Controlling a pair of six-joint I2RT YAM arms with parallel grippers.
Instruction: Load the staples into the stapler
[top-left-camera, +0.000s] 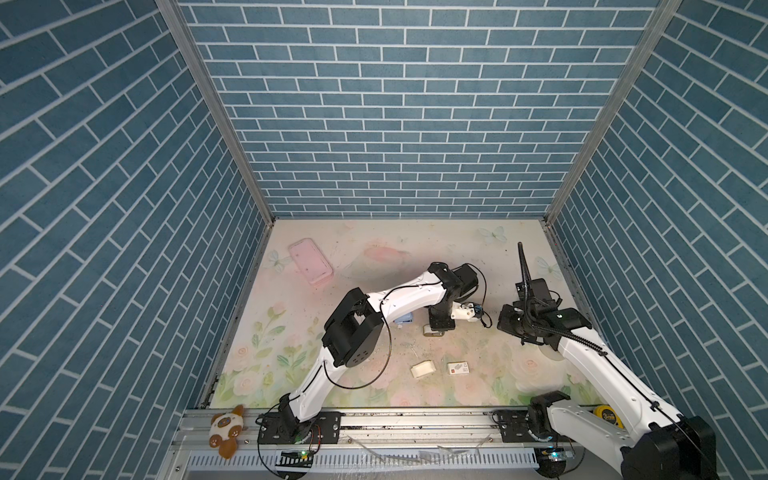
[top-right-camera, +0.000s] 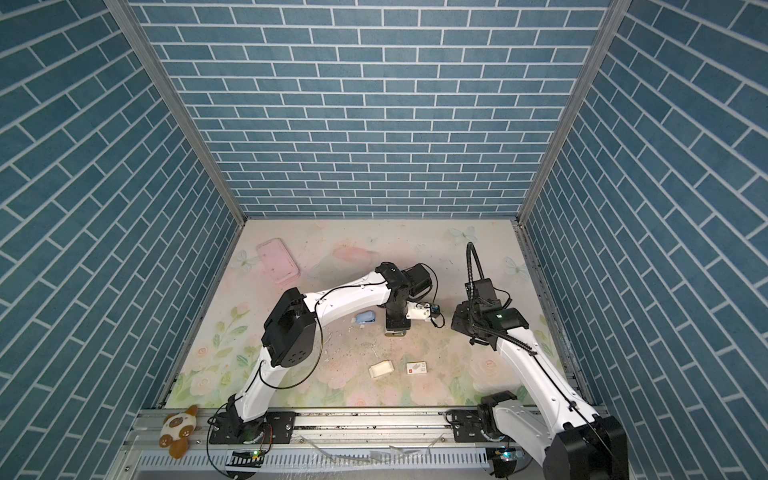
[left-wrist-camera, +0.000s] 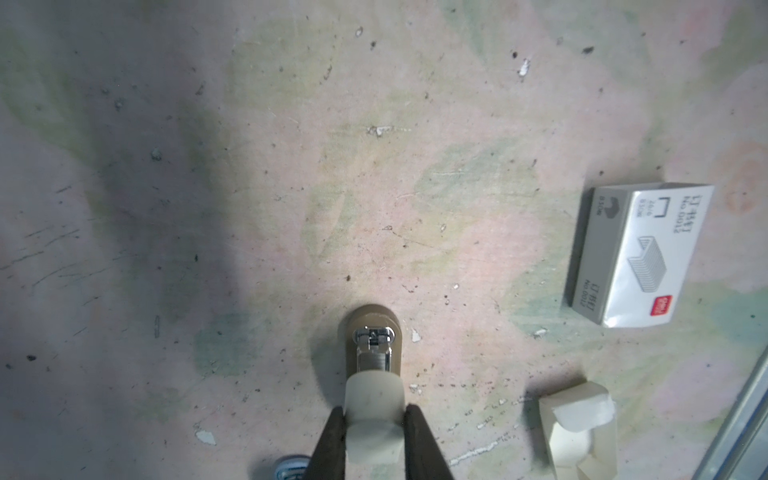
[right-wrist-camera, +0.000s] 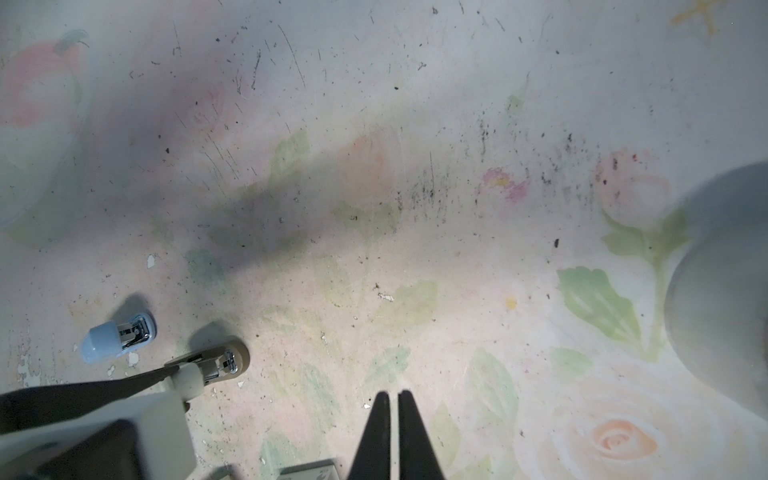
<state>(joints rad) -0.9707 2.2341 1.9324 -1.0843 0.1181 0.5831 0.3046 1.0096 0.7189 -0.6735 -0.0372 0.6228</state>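
Flowered table (top-left-camera: 415, 232). Left gripper (left-wrist-camera: 374, 419): jaws clamped on the stapler's (left-wrist-camera: 374, 386) cream top, mid-table. Right gripper (right-wrist-camera: 394, 401): jaws closed, empty. Sleeve (left-wrist-camera: 640, 257) and tray (left-wrist-camera: 577, 432) lie near. Staples (left-wrist-camera: 374, 360): ribbed strip in the stapler's channel.

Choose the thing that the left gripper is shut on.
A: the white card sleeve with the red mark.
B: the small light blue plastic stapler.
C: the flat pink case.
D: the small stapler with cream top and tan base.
D: in the left wrist view the left gripper clamps the small stapler with cream top and tan base; the light blue plastic stapler lies apart.
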